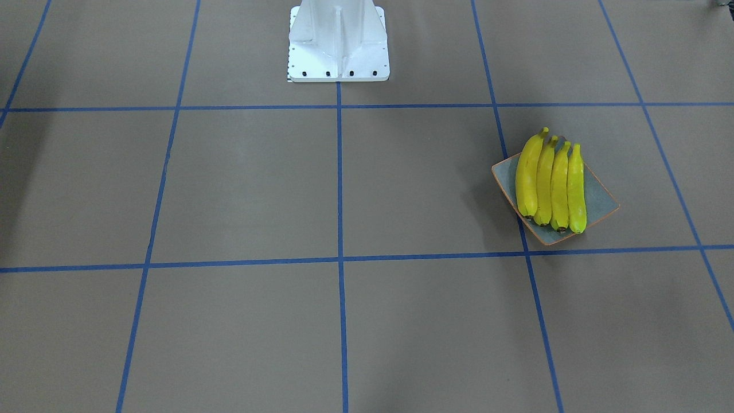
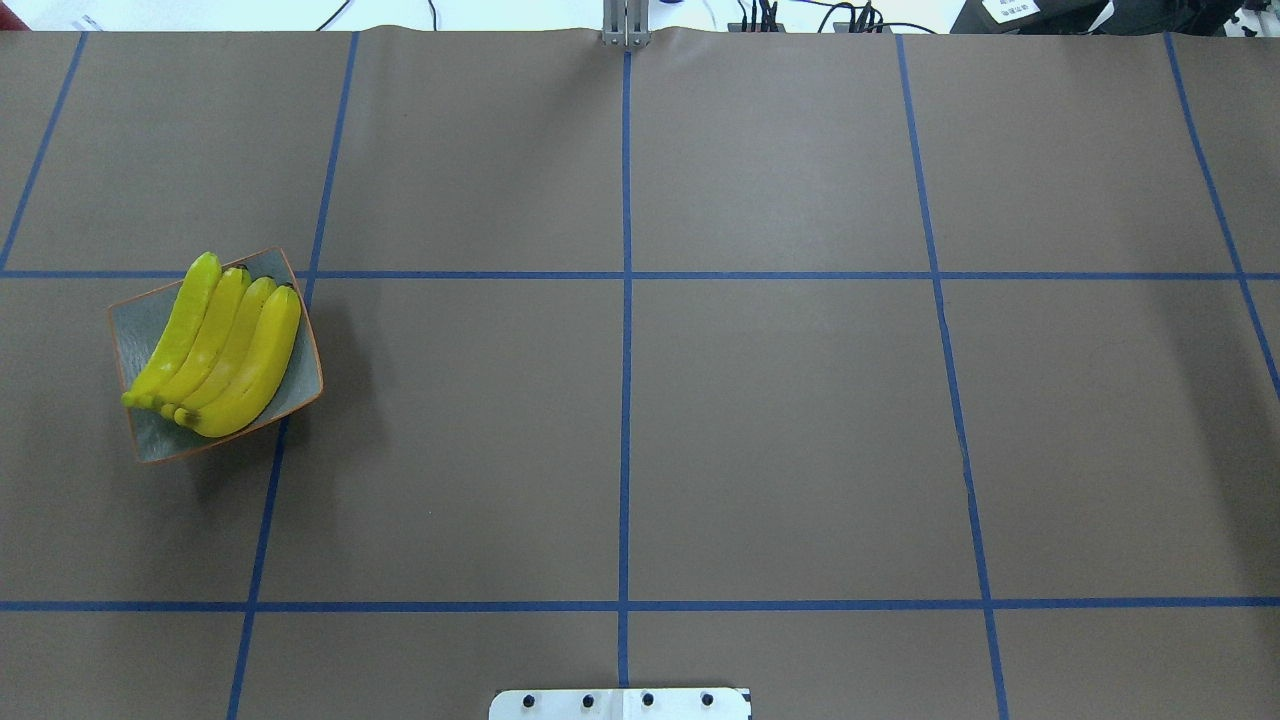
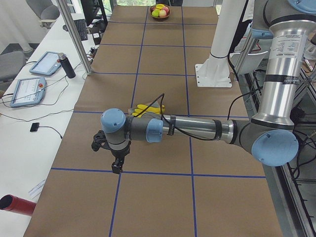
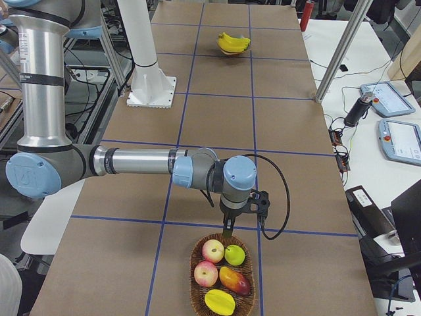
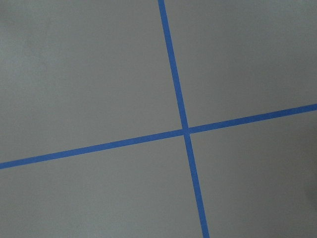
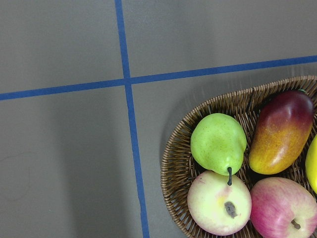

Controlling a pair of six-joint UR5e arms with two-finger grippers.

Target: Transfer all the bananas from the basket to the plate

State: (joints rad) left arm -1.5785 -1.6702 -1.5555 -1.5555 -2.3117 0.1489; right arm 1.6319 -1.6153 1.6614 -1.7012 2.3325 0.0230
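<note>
Bananas (image 2: 215, 345), four of them, are lying side by side and touching on the plate (image 2: 160, 440), which is sitting far out on the robot's left half of the table (image 2: 780, 420); their long axes are running roughly away from the robot, tilted a little, stems toward it. The left gripper (image 3: 117, 168) is hanging over bare paper just beside a tape crossing (image 5: 185, 131), with the plate behind its forearm, so the left arm is by far the nearer. The right gripper (image 4: 227, 230) is hovering at the near rim of the basket (image 6: 178, 168), well apart from the plate at the table's other end. How far either pincer is opening I cannot tell from the side views; no banana is hanging from either. The basket is holding a pear (image 6: 218, 141), apples, a mango and a yellow fruit, and no banana is showing in it, so the transfer is looking finished. Brown paper with blue gridlines is leaving free room around the plate.
</note>
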